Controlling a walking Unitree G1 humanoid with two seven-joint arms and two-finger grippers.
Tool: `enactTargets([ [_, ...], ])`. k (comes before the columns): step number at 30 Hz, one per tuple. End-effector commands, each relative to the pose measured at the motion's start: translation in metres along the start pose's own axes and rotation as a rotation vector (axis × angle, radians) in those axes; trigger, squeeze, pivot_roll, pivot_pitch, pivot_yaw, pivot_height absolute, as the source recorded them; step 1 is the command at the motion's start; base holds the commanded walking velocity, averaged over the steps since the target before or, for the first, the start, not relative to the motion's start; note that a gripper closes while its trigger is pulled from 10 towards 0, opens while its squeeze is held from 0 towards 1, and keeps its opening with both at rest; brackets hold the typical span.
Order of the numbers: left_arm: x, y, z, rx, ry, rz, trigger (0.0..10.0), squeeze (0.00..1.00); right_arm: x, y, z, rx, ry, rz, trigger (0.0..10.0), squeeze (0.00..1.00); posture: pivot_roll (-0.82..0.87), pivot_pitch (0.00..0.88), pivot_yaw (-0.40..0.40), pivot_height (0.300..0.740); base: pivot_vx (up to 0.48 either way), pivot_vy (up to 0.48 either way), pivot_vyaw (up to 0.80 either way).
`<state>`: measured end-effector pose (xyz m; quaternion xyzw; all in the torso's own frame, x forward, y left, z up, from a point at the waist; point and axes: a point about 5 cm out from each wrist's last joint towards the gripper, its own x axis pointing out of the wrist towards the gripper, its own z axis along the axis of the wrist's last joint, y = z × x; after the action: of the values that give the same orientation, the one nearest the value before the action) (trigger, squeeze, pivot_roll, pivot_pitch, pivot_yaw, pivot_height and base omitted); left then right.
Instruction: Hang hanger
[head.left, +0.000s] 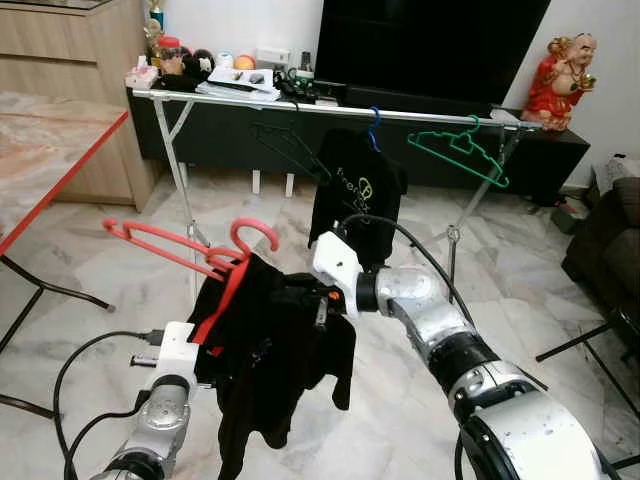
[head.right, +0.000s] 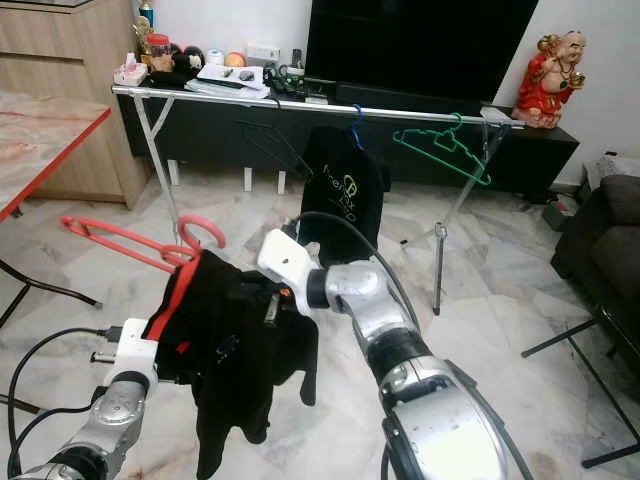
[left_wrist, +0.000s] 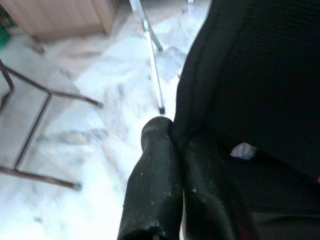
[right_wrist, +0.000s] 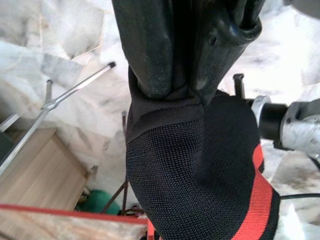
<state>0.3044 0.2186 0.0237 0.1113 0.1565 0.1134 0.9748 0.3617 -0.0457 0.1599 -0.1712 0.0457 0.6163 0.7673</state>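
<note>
A red hanger (head.left: 190, 250) carries a black garment (head.left: 270, 350) with a red stripe, held low in front of me between both arms. My left gripper (left_wrist: 175, 132) is shut on the garment's black cloth, at its left side beneath the hanger. From the right, my right gripper (right_wrist: 185, 92) is shut on a bunched fold of the same garment (right_wrist: 200, 165). Behind them stands the clothes rail (head.left: 330, 108), carrying a black shirt (head.left: 355, 190) on a blue hanger, an empty green hanger (head.left: 460, 150) and an empty black hanger (head.left: 290, 150).
A marble-topped table with a red edge (head.left: 60, 170) stands at the left, its dark legs reaching across the floor. Behind the rail are a low TV cabinet and a red figurine (head.left: 560, 80). A dark sofa (head.left: 610, 240) and a metal frame sit at the right.
</note>
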Motion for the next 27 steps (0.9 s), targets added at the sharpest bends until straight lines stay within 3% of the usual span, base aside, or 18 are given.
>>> enactTargets([
  [1, -0.004, 0.000, -0.013, -0.019, 0.064, -0.013, 0.0, 0.00, -0.010, -0.006, 0.006, -0.059, -0.017, -0.014, 0.0, 0.00, 0.04, 0.000, -0.128, 0.740, 0.000, 0.000, 0.00],
  [4, -0.008, 0.006, -0.024, -0.007, 0.099, -0.032, 0.0, 0.00, -0.036, -0.005, -0.020, -0.060, 0.076, 0.011, 0.0, 0.00, 0.04, 0.000, -0.128, 0.740, 0.000, 0.000, 0.00],
  [6, -0.009, 0.007, -0.025, -0.007, 0.102, -0.032, 0.0, 0.00, -0.039, -0.004, -0.022, -0.061, 0.082, 0.018, 0.0, 0.00, 0.04, 0.000, -0.128, 0.740, 0.000, 0.000, 0.00],
  [10, -0.013, 0.013, -0.033, -0.005, 0.127, -0.033, 0.0, 0.00, -0.067, -0.004, -0.042, -0.051, 0.171, 0.022, 0.0, 0.00, 0.03, 0.000, -0.120, 0.740, 0.000, 0.000, 0.00],
  [11, -0.013, 0.013, -0.033, -0.005, 0.127, -0.033, 0.0, 0.00, -0.067, -0.004, -0.042, -0.051, 0.171, 0.022, 0.0, 0.00, 0.03, 0.000, -0.120, 0.740, 0.000, 0.000, 0.00],
  [13, -0.016, 0.018, -0.039, 0.004, 0.140, -0.044, 0.0, 0.00, -0.092, -0.008, -0.056, -0.043, 0.261, -0.030, 0.0, 0.00, 0.03, 0.000, -0.112, 0.740, 0.000, 0.000, 0.00],
  [17, -0.016, 0.020, -0.041, 0.008, 0.145, -0.046, 0.0, 0.00, -0.101, -0.008, -0.060, -0.047, 0.302, -0.035, 0.0, 0.00, 0.03, 0.000, -0.109, 0.740, 0.000, 0.000, 0.00],
  [19, -0.017, 0.024, -0.043, 0.020, 0.151, -0.049, 0.0, 0.00, -0.117, -0.005, -0.068, -0.056, 0.379, 0.006, 0.0, 0.00, 0.02, 0.000, -0.101, 0.740, 0.000, 0.000, 0.00],
  [22, -0.018, 0.027, -0.044, 0.030, 0.156, -0.051, 0.0, 0.00, -0.126, -0.002, -0.074, -0.055, 0.437, 0.045, 0.0, 0.00, 0.02, 0.000, -0.099, 0.740, 0.000, 0.000, 0.00],
  [27, -0.018, 0.028, -0.044, 0.038, 0.158, -0.054, 0.0, 0.00, -0.134, 0.003, -0.078, -0.016, 0.440, 0.113, 0.0, 0.00, 0.02, 0.000, -0.098, 0.740, 0.000, 0.000, 0.00],
])
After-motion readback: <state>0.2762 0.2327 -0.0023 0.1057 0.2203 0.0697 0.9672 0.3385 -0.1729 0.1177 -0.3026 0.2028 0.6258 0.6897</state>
